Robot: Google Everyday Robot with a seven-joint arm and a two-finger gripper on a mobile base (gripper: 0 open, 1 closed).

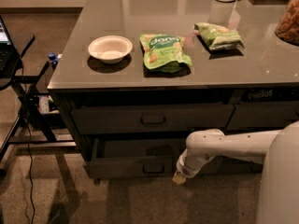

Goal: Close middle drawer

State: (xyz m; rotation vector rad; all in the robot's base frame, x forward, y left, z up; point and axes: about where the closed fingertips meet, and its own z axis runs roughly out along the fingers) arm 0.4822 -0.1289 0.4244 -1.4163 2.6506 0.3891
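1. The drawer [126, 166] sits below the top drawer [117, 120] and under the worktop [261, 66]. It stands out only a little, with a strip of its dark inside showing behind the front panel.
2. The gripper [179, 176] is low, at the right part of the drawer's front panel and right of the handle [153, 169]. The arm [233, 146] reaches in from the right, bent down at the wrist.
3. Judged from this pose, the gripper is set against the flat panel rather than on the handle because closing needs a push, not a grasp. The panel gives a broad face to press.
4. Whether the gripper is apart or together cannot be told, and contact with the panel cannot be confirmed either.
5. The task looks nearly done, with a short travel inward left until the panel is flush with the cabinet front.
6. Pushing right of centre could skew the drawer on its runners, so a straight, steady push seems wise.
7. The bowl [110, 48] and snack bags [163, 52] lie on the worktop, well apart from the work.
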